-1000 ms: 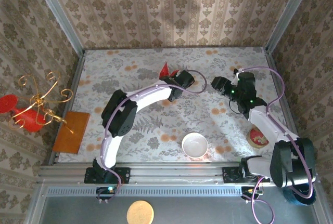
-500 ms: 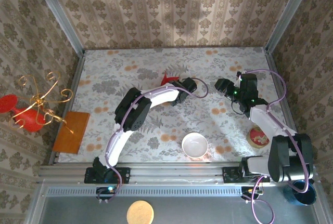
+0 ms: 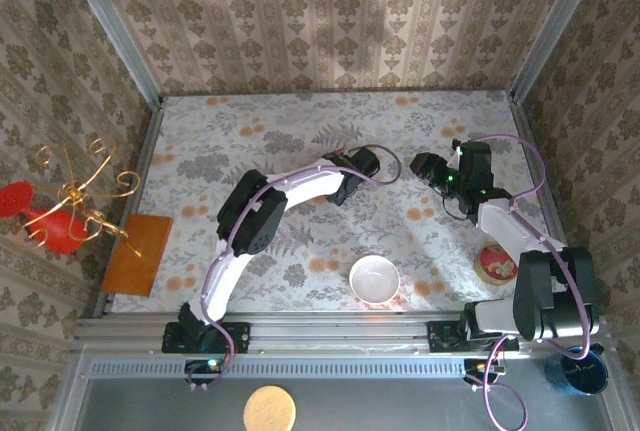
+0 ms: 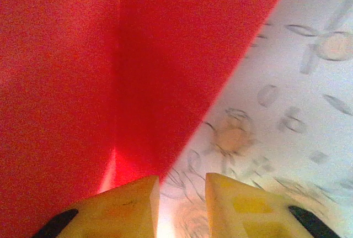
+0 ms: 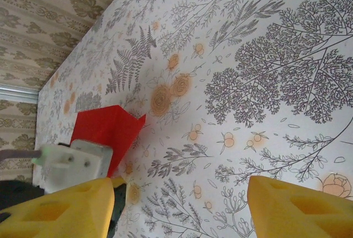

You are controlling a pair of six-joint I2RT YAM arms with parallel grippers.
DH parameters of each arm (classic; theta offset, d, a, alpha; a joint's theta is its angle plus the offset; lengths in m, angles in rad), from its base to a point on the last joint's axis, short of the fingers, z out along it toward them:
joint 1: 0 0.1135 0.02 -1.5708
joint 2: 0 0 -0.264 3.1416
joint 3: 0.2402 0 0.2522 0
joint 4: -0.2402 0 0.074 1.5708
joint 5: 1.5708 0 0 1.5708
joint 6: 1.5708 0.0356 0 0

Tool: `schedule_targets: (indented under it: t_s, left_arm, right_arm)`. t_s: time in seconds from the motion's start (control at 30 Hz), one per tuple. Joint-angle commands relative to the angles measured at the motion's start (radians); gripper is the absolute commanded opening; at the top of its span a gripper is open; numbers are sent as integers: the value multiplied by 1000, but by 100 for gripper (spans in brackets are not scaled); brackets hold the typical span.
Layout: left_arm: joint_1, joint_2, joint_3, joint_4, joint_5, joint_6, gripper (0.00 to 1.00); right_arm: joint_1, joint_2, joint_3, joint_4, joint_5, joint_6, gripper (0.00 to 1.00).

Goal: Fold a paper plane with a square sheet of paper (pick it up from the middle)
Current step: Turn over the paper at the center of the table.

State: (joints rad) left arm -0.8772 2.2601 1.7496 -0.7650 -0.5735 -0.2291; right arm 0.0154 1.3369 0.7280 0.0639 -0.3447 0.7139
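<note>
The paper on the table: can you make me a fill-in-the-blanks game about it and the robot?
The sheet of paper is bright ___. The bowl near the front edge of the table is ___. The right gripper has its jaws ___, with nothing between them. The left gripper has ___ fingers. Missing words: red, white, open, yellow.

You have open tabletop point(image 3: 230, 121) along the back wall and at the far left. The left arm point(image 3: 290, 183) bars the middle, with the red paper point(image 5: 107, 127) at its tip. Near the front, a white bowl point(image 3: 374, 278) blocks the centre. A small round object point(image 3: 493, 263) sits beside the right arm point(image 3: 505, 226), and a brown board point(image 3: 137, 253) lies at the left edge.
</note>
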Motion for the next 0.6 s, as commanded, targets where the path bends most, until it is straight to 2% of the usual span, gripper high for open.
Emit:
schedule_targets:
  t_s: [0.0, 0.17, 0.3, 0.43, 0.57]
  left_arm:
    - [-23, -131, -52, 16, 158, -122, 31]
    - [-38, -261, -156, 80, 337, -236, 39]
    - [-7, -376, -265, 181, 451, -293, 47]
    - [94, -486, -418, 354, 596, -351, 56]
    - [215, -506, -504, 482, 732, -381, 58]
  right_arm:
    - [-5, 10, 17, 6, -12, 8, 67]
    - [-2, 8, 30, 1, -4, 6, 68]
    - [12, 11, 36, -5, 10, -15, 69]
    - [42, 28, 43, -25, 29, -15, 68]
    - [68, 82, 58, -16, -3, 29, 68]
